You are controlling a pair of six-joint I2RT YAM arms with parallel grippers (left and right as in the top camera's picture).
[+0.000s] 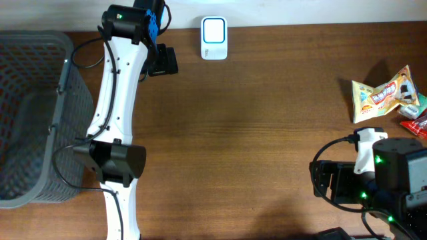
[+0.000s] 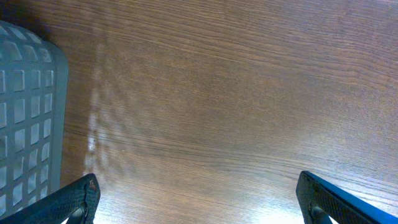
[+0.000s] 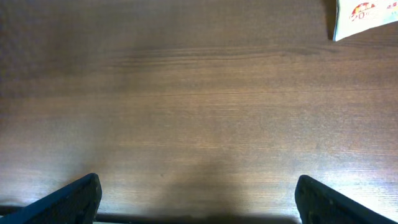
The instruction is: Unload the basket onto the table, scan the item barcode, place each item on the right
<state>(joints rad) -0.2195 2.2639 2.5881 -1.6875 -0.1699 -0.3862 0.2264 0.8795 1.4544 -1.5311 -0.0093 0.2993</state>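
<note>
We are hovering our left fingers (image 2: 71, 202) and right fingers (image 3: 68, 202) spread wide over the tabletop (image 1: 267, 133), one yellow snack packet (image 1: 381, 95) lying far right, one red packet (image 1: 416, 125) lying just beside it, one white scanner (image 1: 214, 38) sitting far centre, one grey basket (image 1: 33, 113) standing left.

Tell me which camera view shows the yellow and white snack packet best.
The overhead view: the yellow and white snack packet lies whole on the brown wooden table, near its right edge. The right wrist view catches only one corner, at its top right. The left wrist view shows none of it.

Left gripper (image 2: 198, 200) spread wide over wood table (image 2: 217, 93); grey basket (image 2: 28, 124) at left edge.
</note>
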